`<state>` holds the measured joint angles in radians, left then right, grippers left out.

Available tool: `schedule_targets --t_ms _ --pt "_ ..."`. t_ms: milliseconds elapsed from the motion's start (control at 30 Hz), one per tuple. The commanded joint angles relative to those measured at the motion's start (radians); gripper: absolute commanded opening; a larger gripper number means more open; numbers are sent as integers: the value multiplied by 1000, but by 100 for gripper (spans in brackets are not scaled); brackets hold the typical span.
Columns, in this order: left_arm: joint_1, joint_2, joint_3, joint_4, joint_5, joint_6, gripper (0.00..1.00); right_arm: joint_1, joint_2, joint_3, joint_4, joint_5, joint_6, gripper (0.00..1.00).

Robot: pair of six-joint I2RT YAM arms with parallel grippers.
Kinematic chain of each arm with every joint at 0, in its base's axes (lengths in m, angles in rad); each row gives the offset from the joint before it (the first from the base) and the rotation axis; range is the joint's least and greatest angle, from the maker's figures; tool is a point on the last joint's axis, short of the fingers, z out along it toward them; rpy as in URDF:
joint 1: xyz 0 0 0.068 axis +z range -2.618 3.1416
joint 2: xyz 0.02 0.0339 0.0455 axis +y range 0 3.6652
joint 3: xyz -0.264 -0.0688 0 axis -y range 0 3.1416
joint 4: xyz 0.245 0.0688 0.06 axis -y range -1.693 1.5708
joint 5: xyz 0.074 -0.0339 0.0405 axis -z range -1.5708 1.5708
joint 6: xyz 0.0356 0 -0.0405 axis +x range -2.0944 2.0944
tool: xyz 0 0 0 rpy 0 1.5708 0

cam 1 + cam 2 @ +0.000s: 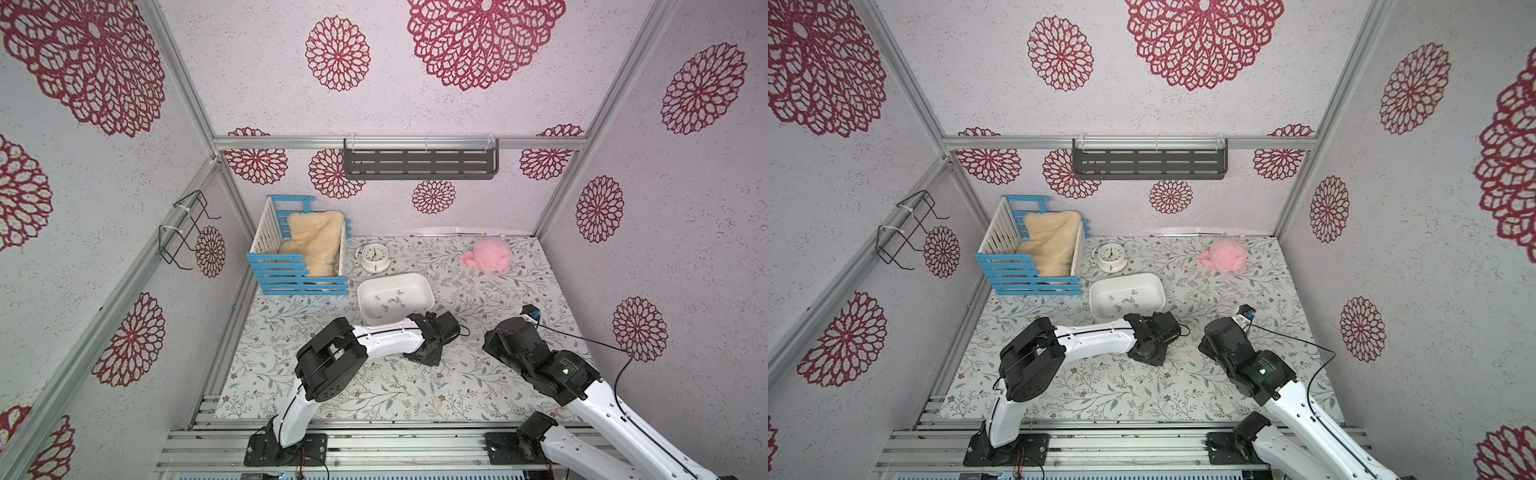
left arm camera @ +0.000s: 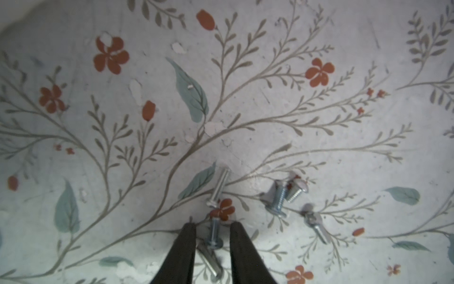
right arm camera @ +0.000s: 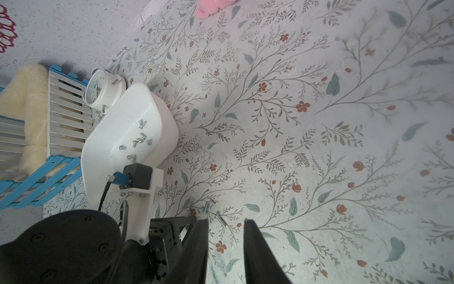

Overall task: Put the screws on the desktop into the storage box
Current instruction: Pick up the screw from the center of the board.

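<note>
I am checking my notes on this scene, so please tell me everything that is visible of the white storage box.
The storage box is a shallow, plain white tray, plastic by its look, rectangular with rounded corners and smooth walls. It stands upright and open on the desktop, in front of the round clock and beside the blue crate. Several small screws lie scattered inside. The left arm hides its near edge, so contact there cannot be told.
</note>
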<state>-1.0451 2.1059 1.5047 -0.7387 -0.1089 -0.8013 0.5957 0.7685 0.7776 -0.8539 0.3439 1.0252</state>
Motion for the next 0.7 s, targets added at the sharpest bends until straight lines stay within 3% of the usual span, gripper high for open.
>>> schedule_targets --t_ms 0,500,667 --pt "-21 18 7 -25 31 -7 27 -5 -8 -5 15 11 12 29" --pt "-17 40 24 -45 8 6 24 -5 -18 -14 13 10 13 29" --pt "-18 17 9 -70 -6 -2 37 -5 -23 -15 9 11 15 29"
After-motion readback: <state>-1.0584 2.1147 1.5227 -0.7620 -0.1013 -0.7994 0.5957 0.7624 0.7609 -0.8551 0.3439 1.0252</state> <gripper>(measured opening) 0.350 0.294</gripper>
